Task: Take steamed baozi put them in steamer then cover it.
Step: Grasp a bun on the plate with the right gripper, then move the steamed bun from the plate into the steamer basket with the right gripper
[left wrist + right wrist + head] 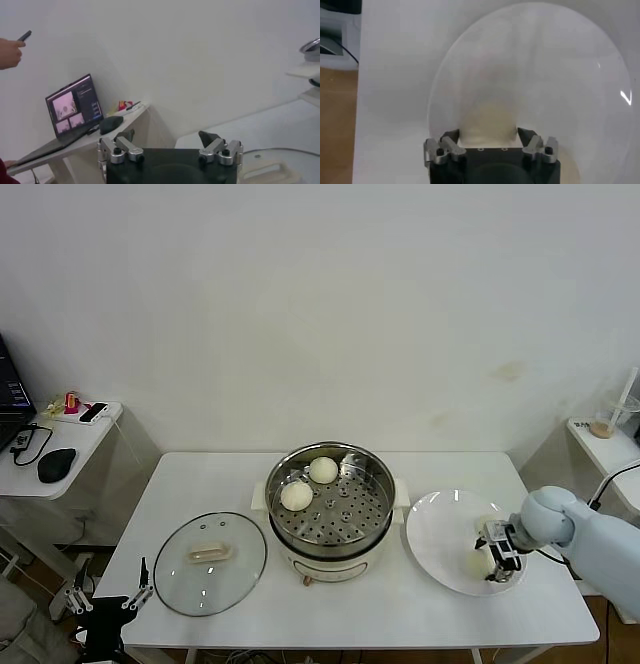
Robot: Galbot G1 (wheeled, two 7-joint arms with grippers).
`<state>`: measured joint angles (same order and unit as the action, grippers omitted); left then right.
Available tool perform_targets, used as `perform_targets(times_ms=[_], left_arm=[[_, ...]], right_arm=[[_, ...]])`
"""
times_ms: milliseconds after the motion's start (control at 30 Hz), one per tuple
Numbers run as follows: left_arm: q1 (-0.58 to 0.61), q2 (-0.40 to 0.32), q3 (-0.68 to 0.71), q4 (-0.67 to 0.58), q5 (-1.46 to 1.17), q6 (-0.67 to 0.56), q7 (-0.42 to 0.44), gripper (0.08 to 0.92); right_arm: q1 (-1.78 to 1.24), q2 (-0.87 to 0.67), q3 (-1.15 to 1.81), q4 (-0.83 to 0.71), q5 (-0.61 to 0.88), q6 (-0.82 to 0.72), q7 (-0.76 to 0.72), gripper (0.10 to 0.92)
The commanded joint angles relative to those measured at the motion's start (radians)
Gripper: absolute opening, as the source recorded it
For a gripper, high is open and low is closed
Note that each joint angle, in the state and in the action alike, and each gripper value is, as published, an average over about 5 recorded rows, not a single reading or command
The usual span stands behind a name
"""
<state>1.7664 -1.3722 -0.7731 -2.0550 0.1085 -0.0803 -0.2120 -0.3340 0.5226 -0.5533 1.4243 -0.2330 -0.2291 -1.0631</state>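
Centrally on the white bench (200, 484) stands the shiny round steel steamer (330, 509), its perforated tray holding 2 smooth cream baozi (309, 483). Beside it lies the clear glass cover (209, 562), flat. On the white plate (440, 534), the right hand (497, 565) is closing around another baozi (487, 116). The left hand (170, 145) hangs released, low at the bench's left.

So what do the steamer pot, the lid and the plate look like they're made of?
Steamer: polished metal, likely stainless steel, mirror-bright wall, perforated tray. Lid: clear glass, table visible through it, apparently metal rim, cream handle, probably plastic. Plate: glossy white, ceramic or plastic.
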Motion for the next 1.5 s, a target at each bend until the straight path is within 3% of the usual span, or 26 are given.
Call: perform_targets(times_ms=[33,533,933,1267,1500], left_arm=[[0.000,0.000,0.002,0.000,0.000,-0.001,0.000,0.823],[-0.004,0.006,0.014,-0.001,0.000,-0.003,0.000,0.823],[-0.008,0.013,0.008,0.000,-0.007,-0.004,-0.001,0.823],[-0.007,-0.002,-0.005,0.000,-0.003,-0.004,-0.001,0.823],[-0.002,-0.020,-0.023,-0.005,0.000,-0.005,-0.001,0.823]], right_arm=[[0.015,0.012,0.012,-0.012,-0.003,-0.001,-0.015,0.654],[0.426,0.000,-0.111,-0.009,0.118,0.004,-0.080,0.653],[0.792,0.177,-0.329,-0.014,0.254,-0.029,-0.074,0.653],[0.816,0.330,-0.428,0.074,0.354,-0.030,-0.023,0.653],[0.793,0.417,-0.538,0.090,0.381,0.112,0.018,0.653]])
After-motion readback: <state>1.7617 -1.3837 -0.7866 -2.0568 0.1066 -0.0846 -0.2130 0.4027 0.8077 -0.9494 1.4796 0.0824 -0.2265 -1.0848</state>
